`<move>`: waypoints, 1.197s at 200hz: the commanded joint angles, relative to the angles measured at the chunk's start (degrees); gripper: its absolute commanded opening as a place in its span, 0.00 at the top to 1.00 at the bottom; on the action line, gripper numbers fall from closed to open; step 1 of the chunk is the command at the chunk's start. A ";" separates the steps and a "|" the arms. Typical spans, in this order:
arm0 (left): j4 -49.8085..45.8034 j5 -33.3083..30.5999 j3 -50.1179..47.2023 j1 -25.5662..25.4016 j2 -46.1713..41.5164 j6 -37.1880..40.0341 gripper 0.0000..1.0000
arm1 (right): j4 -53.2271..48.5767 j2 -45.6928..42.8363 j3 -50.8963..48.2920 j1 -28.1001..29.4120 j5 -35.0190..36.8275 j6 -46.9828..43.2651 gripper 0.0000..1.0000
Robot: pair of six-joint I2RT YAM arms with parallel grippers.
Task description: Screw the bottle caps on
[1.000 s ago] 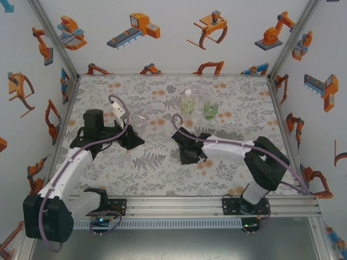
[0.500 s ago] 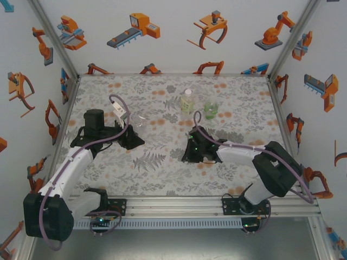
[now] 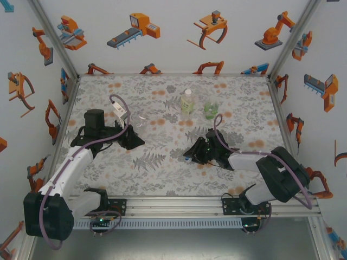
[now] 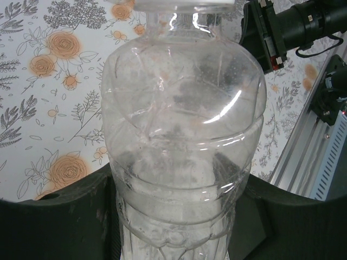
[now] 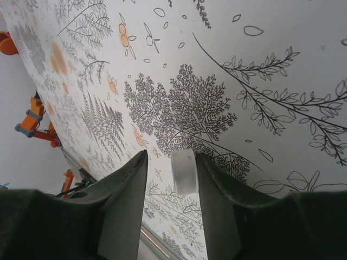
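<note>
Floral mat (image 3: pixel 162 179): work surface | clear bottle (image 4: pixel 181 135): clamped by closed left gripper (image 4: pixel 173 216), to be held steady | right gripper (image 5: pixel 171 157): jaws parted, low over mat | white cap (image 5: pixel 184 172): between fingers, touching one; to be centred before closing.

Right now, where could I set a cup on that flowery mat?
Bare: the strip of mat along the metal rail, and the far left corner. Crowded: mid-table, around the tall bottle, the green bottle, the held bottle and the right end effector.

white cap (image 5: pixel 183 171); slim bottle (image 3: pixel 187 101), green bottle (image 3: pixel 211 110), upright
</note>
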 commanded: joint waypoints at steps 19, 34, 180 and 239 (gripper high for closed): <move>-0.92 0.65 2.34 -0.14 0.40 1.39 1.00 | -19.32 -0.16 2.32 -0.38 7.91 -4.00 0.58; -1.02 0.45 2.38 -0.16 0.35 1.49 1.00 | -25.06 -1.05 4.66 0.29 10.25 -6.64 0.58; -1.64 -0.18 2.83 -0.16 0.21 1.64 1.00 | -51.76 14.70 32.07 16.41 28.01 -22.07 0.56; -1.82 -0.22 2.87 -0.12 0.44 1.85 1.00 | -51.33 15.33 32.68 16.87 28.69 -22.78 0.58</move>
